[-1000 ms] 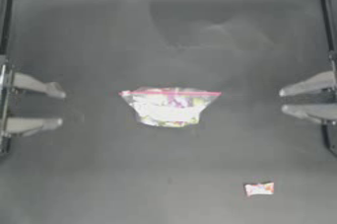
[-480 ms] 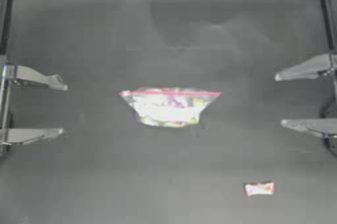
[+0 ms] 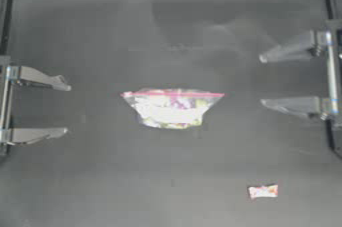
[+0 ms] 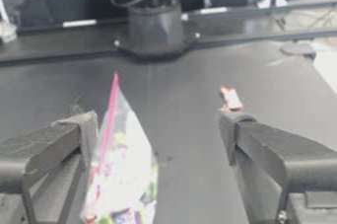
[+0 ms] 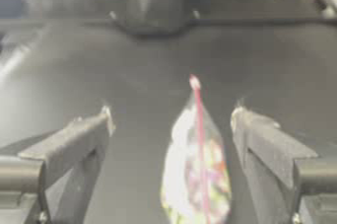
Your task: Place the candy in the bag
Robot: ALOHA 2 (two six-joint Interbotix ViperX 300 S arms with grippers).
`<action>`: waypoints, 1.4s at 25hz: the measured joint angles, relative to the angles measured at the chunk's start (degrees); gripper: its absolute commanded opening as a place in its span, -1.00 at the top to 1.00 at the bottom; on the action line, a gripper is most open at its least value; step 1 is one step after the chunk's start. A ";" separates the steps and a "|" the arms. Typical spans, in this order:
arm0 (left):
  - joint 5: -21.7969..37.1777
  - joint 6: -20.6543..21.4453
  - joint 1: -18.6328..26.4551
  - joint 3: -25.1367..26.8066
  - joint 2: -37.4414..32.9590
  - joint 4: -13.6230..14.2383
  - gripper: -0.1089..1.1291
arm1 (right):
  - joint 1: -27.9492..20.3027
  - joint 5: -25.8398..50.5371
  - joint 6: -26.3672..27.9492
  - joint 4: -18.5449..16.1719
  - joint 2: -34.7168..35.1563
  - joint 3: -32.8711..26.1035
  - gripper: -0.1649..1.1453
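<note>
While both arms sit back at their own sides, the bag [image 3: 172,107] stands upright near the middle of the dark counter [image 3: 167,31], pink-red seal strip along its top edge, yellow, white & pink contents showing thru the clear plastic. No brand, label or writing can be read on it; contents too blurred.

Candy [image 3: 263,191] lies alone on the counter toward the near right, well apart from the bag, w/ a white wrapper & orange-red marks. Any print on the wrapper is too small to read.

Left hand [image 3: 65,109] is at the left edge, jaws spread wide, gripping nothing. Its wrist view looks across the counter: bag [image 4: 121,168] between the jaws but farther off, not touched, candy [image 4: 231,98] beyond.

Right hand [image 3: 262,81] is at the right edge, jaws also spread wide, nothing between them. Its wrist view shows the bag [image 5: 196,173] ahead betw. the jaws, seal strip running away from the camera, again no contact.
</note>
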 measured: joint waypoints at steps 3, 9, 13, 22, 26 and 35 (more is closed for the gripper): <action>0.62 0.00 0.35 0.00 0.00 0.00 -0.81 | -0.79 5.54 -0.18 -0.09 4.75 -5.27 -0.78; 0.70 0.00 0.62 0.09 0.00 0.00 -0.80 | -1.05 13.62 -0.62 -1.14 13.54 -14.59 -0.78; 0.79 -0.09 0.79 0.53 0.00 0.00 -0.80 | -1.05 18.37 -1.14 -2.72 19.51 -20.83 -0.78; 1.41 -0.26 1.14 0.88 0.00 -0.09 -0.80 | -1.05 26.10 -5.71 -2.29 30.76 -31.82 -0.78; 1.41 -0.26 1.14 0.97 0.18 -0.35 -0.80 | -1.05 27.60 -7.38 -1.49 34.89 -35.33 -0.78; 1.41 -0.26 1.14 1.58 0.44 -1.05 -0.80 | -1.14 30.67 -10.02 0.00 42.63 -41.40 -0.77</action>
